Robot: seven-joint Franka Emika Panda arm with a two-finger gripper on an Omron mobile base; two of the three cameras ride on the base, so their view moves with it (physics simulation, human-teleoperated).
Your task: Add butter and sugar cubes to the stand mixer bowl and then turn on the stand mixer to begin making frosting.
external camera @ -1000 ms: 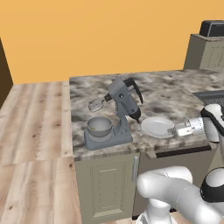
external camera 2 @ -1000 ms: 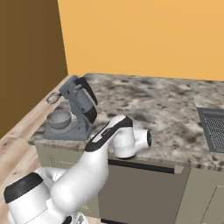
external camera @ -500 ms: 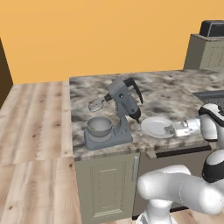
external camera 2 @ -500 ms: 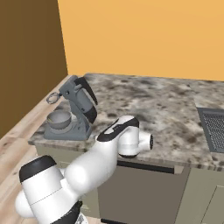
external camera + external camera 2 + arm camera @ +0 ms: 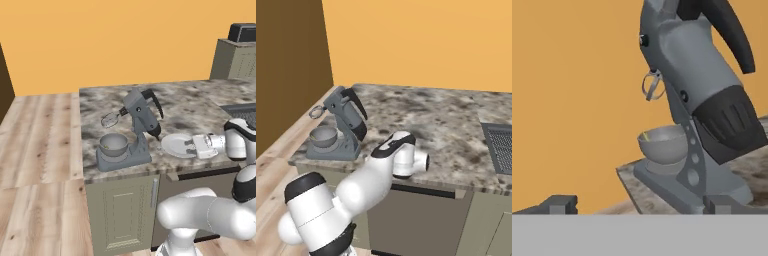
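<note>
Left base view: hovering low over the white plate (image 5: pixel 176 144) with gripper (image 5: pixel 189 146) spread and empty, risking a scrape against the plate rim. Right base view: sitting on the bench (image 5: pixel 456 125), stand mixer (image 5: pixel 341 127) and stand mixer bowl (image 5: pixel 323 136) on its base. Hand view: pointing at the tilted mixer head, risking a knock; fingers (image 5: pixel 559 204) apart.

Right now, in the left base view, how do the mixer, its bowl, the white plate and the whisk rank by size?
1. mixer, clearly largest
2. plate
3. bowl
4. whisk, smallest
</note>
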